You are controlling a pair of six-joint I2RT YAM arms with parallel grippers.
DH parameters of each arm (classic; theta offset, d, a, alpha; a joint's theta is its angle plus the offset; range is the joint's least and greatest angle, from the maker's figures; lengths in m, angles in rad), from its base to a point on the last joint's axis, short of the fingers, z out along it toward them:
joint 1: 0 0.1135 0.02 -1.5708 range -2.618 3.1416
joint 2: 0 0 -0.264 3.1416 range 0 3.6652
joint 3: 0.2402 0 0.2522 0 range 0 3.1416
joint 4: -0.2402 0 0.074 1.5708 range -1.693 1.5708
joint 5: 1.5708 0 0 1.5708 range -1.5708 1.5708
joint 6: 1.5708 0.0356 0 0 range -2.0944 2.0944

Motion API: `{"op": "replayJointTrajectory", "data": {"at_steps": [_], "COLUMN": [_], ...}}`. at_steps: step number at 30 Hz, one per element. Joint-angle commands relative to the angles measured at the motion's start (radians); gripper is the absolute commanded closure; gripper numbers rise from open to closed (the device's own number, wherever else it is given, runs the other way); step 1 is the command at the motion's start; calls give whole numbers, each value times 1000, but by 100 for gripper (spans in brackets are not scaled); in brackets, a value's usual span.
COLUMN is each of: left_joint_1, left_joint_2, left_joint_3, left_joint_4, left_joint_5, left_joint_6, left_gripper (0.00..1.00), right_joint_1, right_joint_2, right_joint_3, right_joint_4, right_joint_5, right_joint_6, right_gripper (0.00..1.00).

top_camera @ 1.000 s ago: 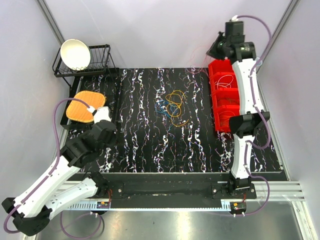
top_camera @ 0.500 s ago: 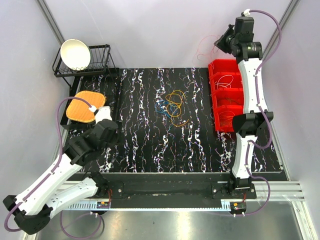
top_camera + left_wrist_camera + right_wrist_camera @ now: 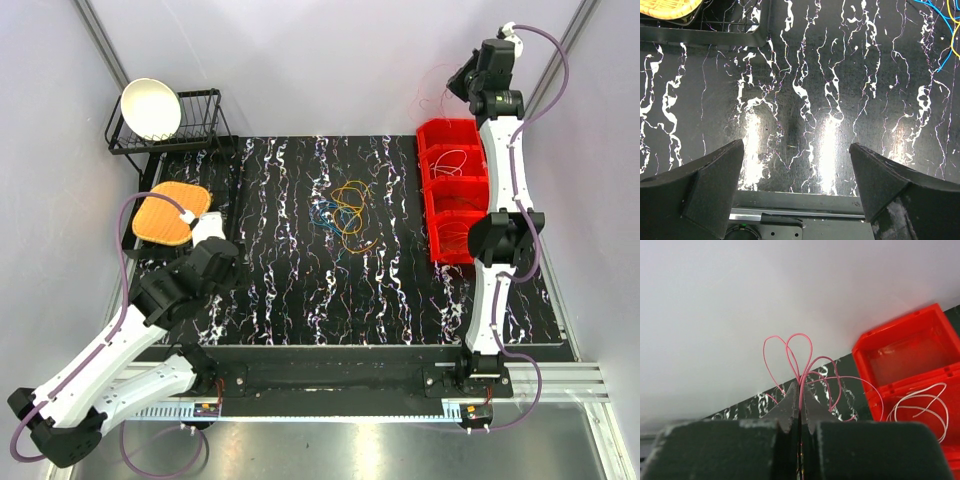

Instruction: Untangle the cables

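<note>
now: right fingers (image 3: 799, 407) pressed together on a pink cable (image 3: 801, 345), its thin loops standing up from the tips. right arm reaches high at the far right, near the far end of the red bin (image 3: 450, 190). white cable (image 3: 922, 405) coiled in one bin compartment. tangle of cables (image 3: 345, 213), orange, yellow and blue, lies in the middle of the bench (image 3: 290, 290), well apart from both arms. left fingers (image 3: 796, 150) spread wide, nothing between them, well above the bench at the near left. blue and yellow strands show at the upper right corner of the left wrist view.
</note>
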Motion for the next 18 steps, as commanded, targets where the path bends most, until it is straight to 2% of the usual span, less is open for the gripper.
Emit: {"op": "replayJointTrajectory", "data": {"at_steps": [1, 8, 18], "left_joint_1": [8, 16, 44], "left_joint_2": [-11, -28, -36], "left_joint_3": [-3, -5, -5], "left_joint_4": [29, 34, 45], "left_joint_5": [-16, -16, 2], "left_joint_6": [10, 10, 22], "left_gripper": [10, 10, 11], "right_joint_1": [-35, -66, -71], "right_joint_2": [33, 111, 175], "right_joint_3": [-9, 3, 5], "right_joint_4": [171, 280, 403], "right_joint_5": [72, 80, 168], "right_joint_6": [-43, -35, -40], "right_gripper": [100, 100, 100]}}
